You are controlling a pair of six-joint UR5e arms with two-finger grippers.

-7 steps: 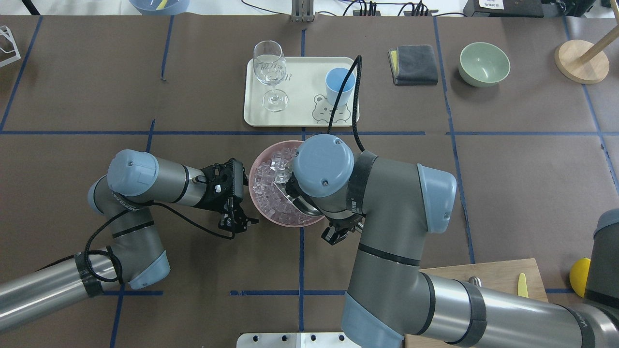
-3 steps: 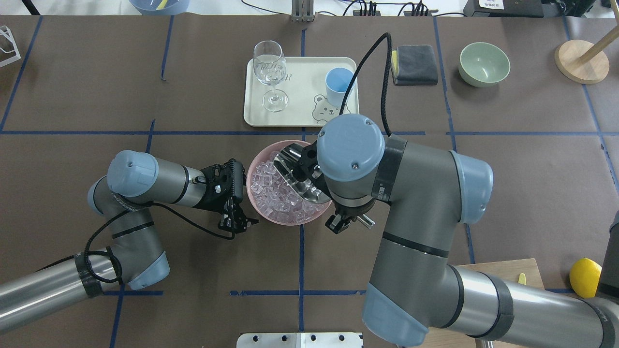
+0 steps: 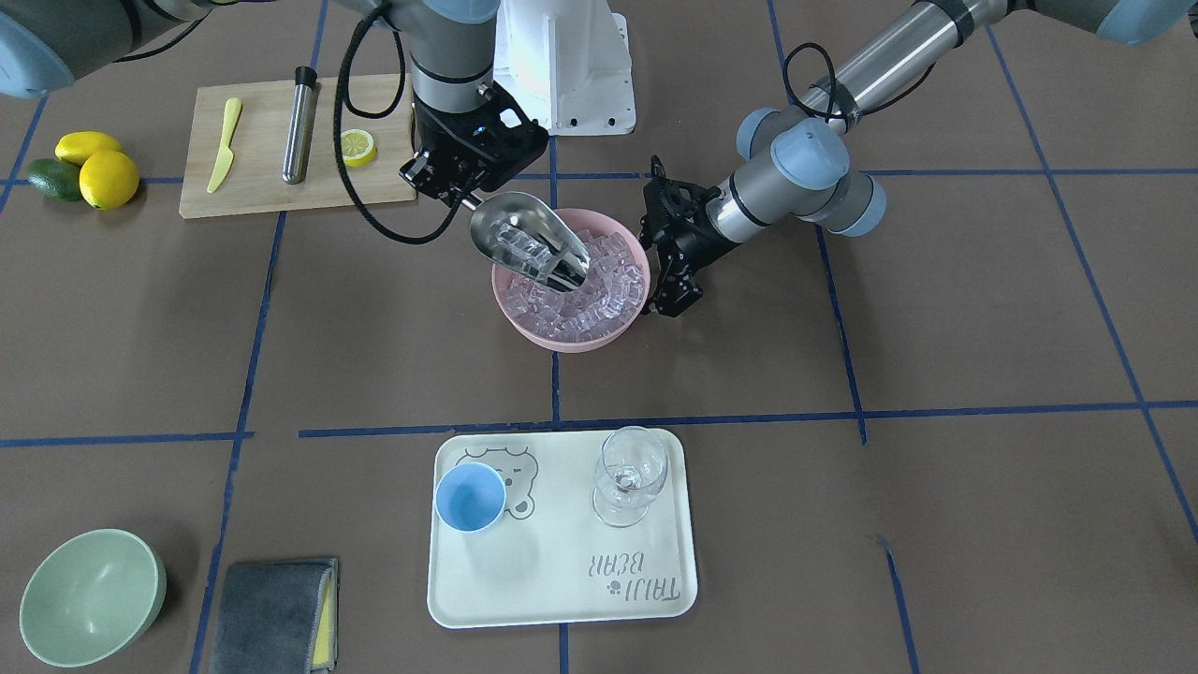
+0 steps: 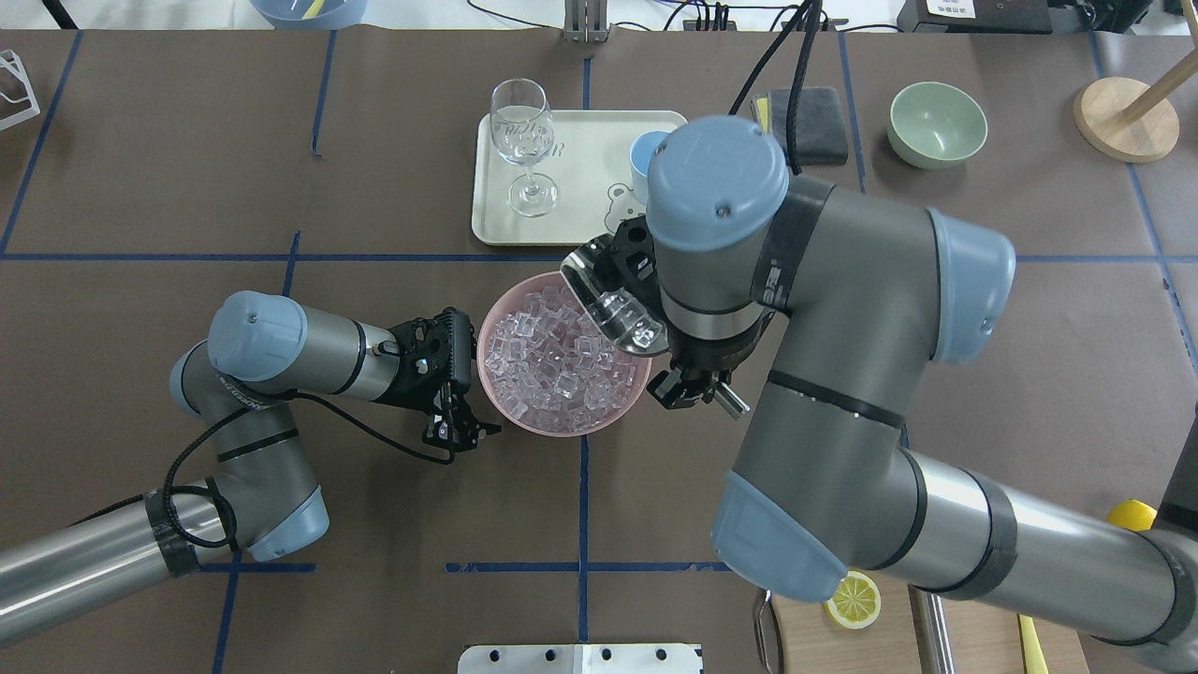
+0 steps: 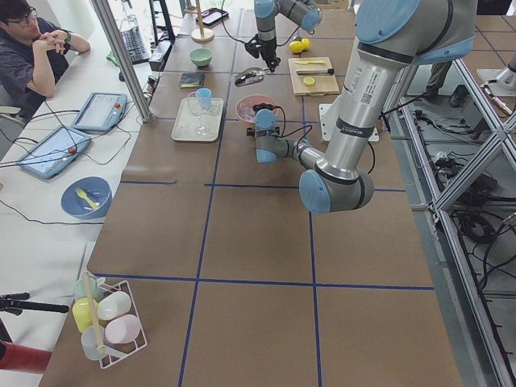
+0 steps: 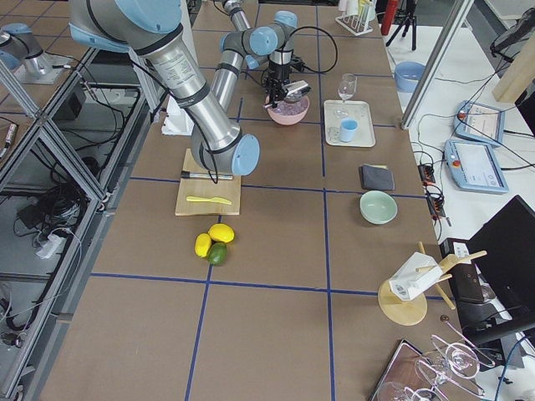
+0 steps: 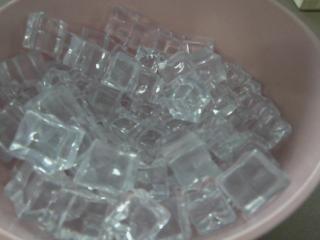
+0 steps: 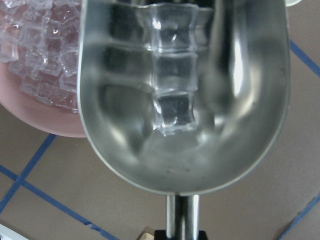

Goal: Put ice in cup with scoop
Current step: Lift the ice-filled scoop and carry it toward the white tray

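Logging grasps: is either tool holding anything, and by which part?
The right tool holds the scoop by its thin handle. The left tool sits beside the pink bowl; it is open and grips nothing.

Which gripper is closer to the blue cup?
Right. The right gripper, holding the scoop, is beside the bowl on the side toward the cup; the left gripper sits at the bowl's opposite side.
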